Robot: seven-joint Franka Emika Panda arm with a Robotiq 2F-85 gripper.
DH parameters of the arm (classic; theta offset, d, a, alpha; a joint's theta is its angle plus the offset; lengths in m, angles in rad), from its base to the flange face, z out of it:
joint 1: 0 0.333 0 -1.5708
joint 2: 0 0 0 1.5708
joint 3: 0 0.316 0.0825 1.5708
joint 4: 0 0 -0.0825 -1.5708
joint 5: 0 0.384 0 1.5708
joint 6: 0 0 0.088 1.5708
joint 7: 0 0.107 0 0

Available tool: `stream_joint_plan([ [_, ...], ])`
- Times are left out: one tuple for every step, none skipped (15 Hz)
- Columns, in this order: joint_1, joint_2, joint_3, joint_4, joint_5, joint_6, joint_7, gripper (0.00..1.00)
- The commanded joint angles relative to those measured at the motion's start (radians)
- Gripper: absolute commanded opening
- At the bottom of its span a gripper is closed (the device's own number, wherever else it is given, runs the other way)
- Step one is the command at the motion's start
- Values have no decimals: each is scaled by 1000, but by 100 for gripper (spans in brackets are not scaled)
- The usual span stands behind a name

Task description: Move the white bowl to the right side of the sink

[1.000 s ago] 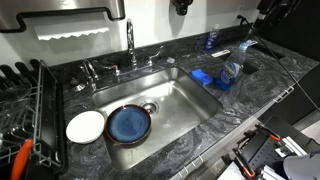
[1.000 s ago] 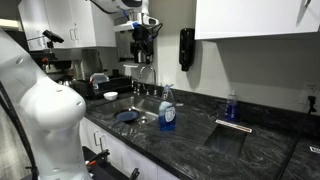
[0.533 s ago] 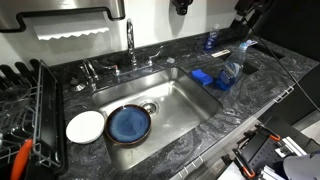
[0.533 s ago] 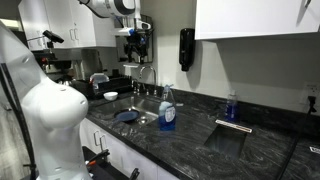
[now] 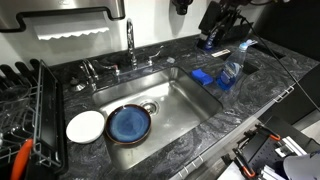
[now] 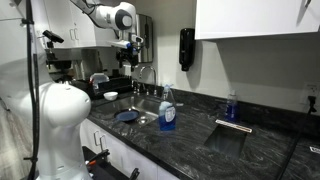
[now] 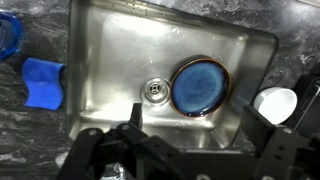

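**A:** What has changed around the sink [image 5: 185, 100]?

**B:** Only the arm. The gripper [image 5: 214, 30] has swung in from beyond the sink's far end. It now hangs high over the basin. Nothing in or beside the sink has shifted.

**A:** And the jaws?

**B:** In the wrist view they are spread wide, with nothing between them.

**A:** Where is the white bowl [image 5: 86, 126]?

**B:** It sits on the dark marbled countertop [image 5: 170, 150], just outside the sink's rim at the end nearest the dish rack [image 5: 25, 100]. The blue plate [image 5: 130, 124] is close beside it, but inside the basin, next to the drain [image 7: 153, 88].

**A:** What does that mean for the job?

**B:** I judge the approach has only begun. The arm has part of the length of the sink to cross before it is over the bowl.

**A:** How will the bowl handle?

**B:** It is round, shallow, smooth and glossy, so the thin rim looks like the only hold, and it may slip. The basin is a brushed steel rectangle with rounded corners. The plate is glazed blue with a dark rim.
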Motion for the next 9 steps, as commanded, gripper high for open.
stream_joint_plan([
  [29, 114, 24, 83, 43, -4, -70, 100],
  [35, 137, 35, 97, 26, -1, -90, 100],
  [40, 155, 44, 107, 9, -2, -110, 100],
  [44, 171, 51, 108, -4, 11, -139, 100],
  [47, 186, 55, 106, -11, 24, -171, 100],
  [50, 196, 59, 95, -17, 48, -208, 100],
  [51, 209, 63, 89, -31, 65, -238, 100],
  [52, 222, 68, 77, -55, 90, -271, 100],
  [52, 235, 69, 70, -68, 104, -297, 100],
])
